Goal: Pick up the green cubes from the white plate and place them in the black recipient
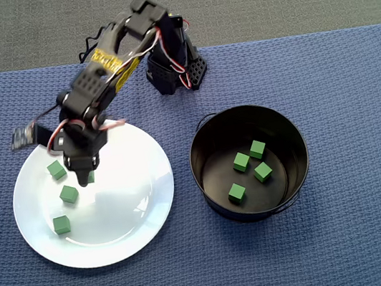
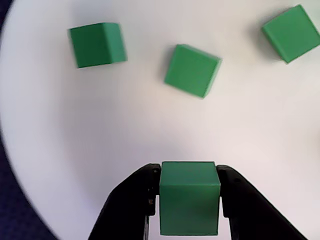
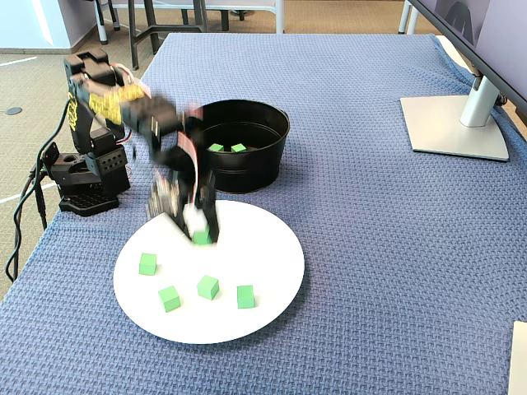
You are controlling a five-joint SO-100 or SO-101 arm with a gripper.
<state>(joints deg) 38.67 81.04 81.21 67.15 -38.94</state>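
Note:
My gripper [image 2: 190,172] is shut on one green cube [image 2: 190,197], with a black finger against each side. It hangs low over the white plate [image 1: 137,217], at its upper left part in the overhead view [image 1: 86,178]. Whether the cube touches the plate is unclear. Three loose green cubes [image 2: 192,70] lie ahead of it in the wrist view. The fixed view shows several loose cubes [image 3: 208,287] on the plate [image 3: 272,247], nearer the camera than the blurred gripper [image 3: 202,234]. The black tin [image 1: 205,141] stands right of the plate and holds several green cubes [image 1: 241,162].
The arm's base [image 1: 176,73] stands behind the plate and tin on a blue woven cloth [image 1: 342,90]. In the fixed view a monitor stand [image 3: 454,123] is at the far right, and the table's left edge runs beside the base [image 3: 82,185].

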